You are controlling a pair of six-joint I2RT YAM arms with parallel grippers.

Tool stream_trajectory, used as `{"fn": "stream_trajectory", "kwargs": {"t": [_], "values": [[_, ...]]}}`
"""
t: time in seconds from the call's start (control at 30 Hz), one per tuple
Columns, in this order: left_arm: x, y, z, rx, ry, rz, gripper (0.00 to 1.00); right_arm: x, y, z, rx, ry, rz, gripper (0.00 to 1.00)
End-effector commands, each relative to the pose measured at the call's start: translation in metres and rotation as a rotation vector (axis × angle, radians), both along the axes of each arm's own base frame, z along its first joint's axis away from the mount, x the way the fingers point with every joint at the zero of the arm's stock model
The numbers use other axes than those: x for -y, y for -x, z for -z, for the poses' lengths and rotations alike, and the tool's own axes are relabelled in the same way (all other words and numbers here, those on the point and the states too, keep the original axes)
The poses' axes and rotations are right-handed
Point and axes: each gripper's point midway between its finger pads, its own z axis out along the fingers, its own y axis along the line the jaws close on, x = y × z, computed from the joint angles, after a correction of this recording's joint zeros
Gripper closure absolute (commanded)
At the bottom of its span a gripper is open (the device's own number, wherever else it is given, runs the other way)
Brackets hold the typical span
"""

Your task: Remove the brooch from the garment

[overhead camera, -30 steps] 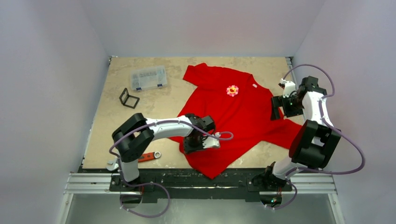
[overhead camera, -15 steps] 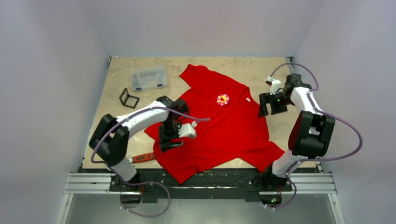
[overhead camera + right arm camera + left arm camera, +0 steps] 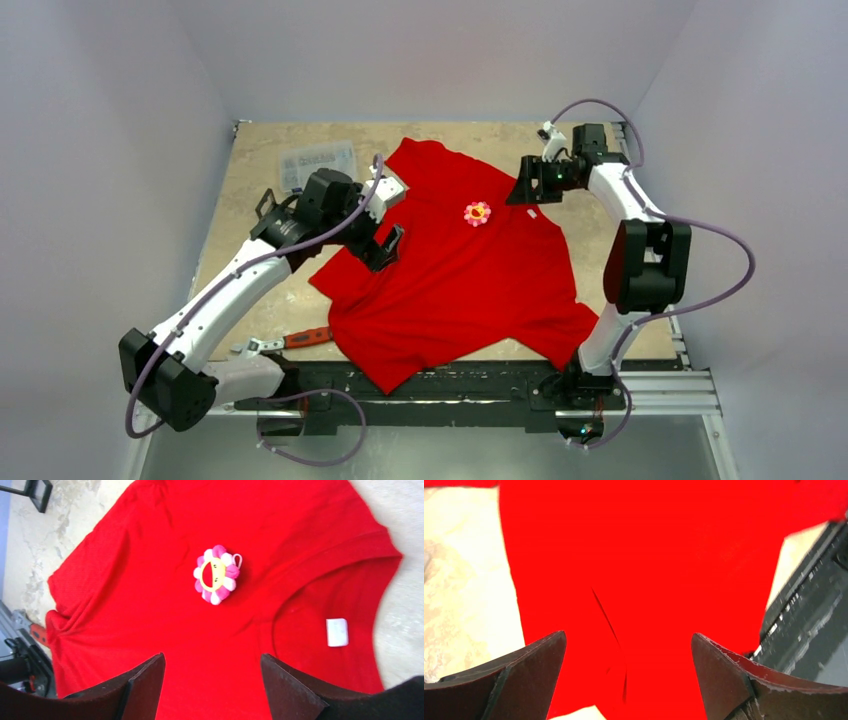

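Observation:
The garment (image 3: 460, 285), a bright red T-shirt, lies spread flat on the table, its white neck tag (image 3: 336, 632) toward the far right. The brooch (image 3: 477, 213), a small pink-petalled flower with a yellow-red centre, sits on the chest below the collar and shows plainly in the right wrist view (image 3: 216, 574). My right gripper (image 3: 522, 190) hovers by the collar, just right of the brooch, open with only red cloth behind its fingers (image 3: 212, 660). Over the shirt's lower body, my left gripper (image 3: 386, 246) is wide open and holds nothing (image 3: 629, 645).
A clear plastic box (image 3: 318, 160) lies at the far left, partly behind my left arm. A small black frame (image 3: 268, 205) stands near it. A red-handled wrench (image 3: 300, 338) lies at the near left edge. The black base rail (image 3: 809, 610) borders the table's near side.
My left gripper dragged the shirt leftward, then opened, let go and rose back over the lower body. My right gripper swung left to the collar and its jaws narrowed somewhat.

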Motion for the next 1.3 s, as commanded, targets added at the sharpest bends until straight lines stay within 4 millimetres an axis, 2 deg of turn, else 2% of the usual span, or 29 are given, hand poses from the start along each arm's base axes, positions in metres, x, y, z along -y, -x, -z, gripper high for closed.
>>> {"fn": "stream_trajectory", "kwargs": {"t": [0.0,0.1,0.23,0.37,0.5,0.63,0.73,0.83,0.9,1.07,1.27], "values": [[0.005,-0.042,-0.037,0.193,0.182,-0.203,0.04,-0.017,-0.013,-0.014,0.009,-0.074,0.007,0.27],[-0.001,-0.046,-0.043,0.210,0.151,-0.223,0.01,-0.023,-0.019,-0.008,-0.013,-0.076,-0.009,0.30],[0.005,-0.040,-0.036,0.206,0.088,-0.097,0.00,-0.029,-0.020,0.003,-0.046,-0.119,-0.028,0.36],[0.018,-0.033,-0.030,0.191,0.122,-0.005,0.00,-0.035,-0.033,0.007,-0.059,-0.175,0.012,0.41],[0.025,-0.039,-0.025,0.182,0.129,0.013,0.00,-0.060,-0.029,0.024,-0.103,-0.195,-0.026,0.47],[0.029,-0.049,-0.023,0.216,0.112,0.038,0.00,-0.074,-0.032,0.027,-0.079,-0.206,-0.023,0.53],[0.033,-0.051,-0.026,0.271,0.111,0.094,0.00,-0.077,-0.033,0.038,-0.105,-0.195,-0.030,0.54],[0.033,-0.067,-0.040,0.357,0.132,0.051,0.00,-0.073,-0.037,0.044,-0.118,-0.166,-0.020,0.54],[0.035,-0.069,-0.043,0.352,0.136,0.042,0.00,-0.070,-0.038,0.049,-0.120,-0.140,-0.002,0.53],[0.037,-0.069,-0.035,0.319,0.148,0.029,0.00,-0.066,-0.045,0.058,-0.121,-0.104,0.028,0.45],[0.040,-0.073,-0.027,0.287,0.153,0.006,0.00,-0.070,-0.049,0.070,-0.146,-0.116,0.020,0.46]]}}
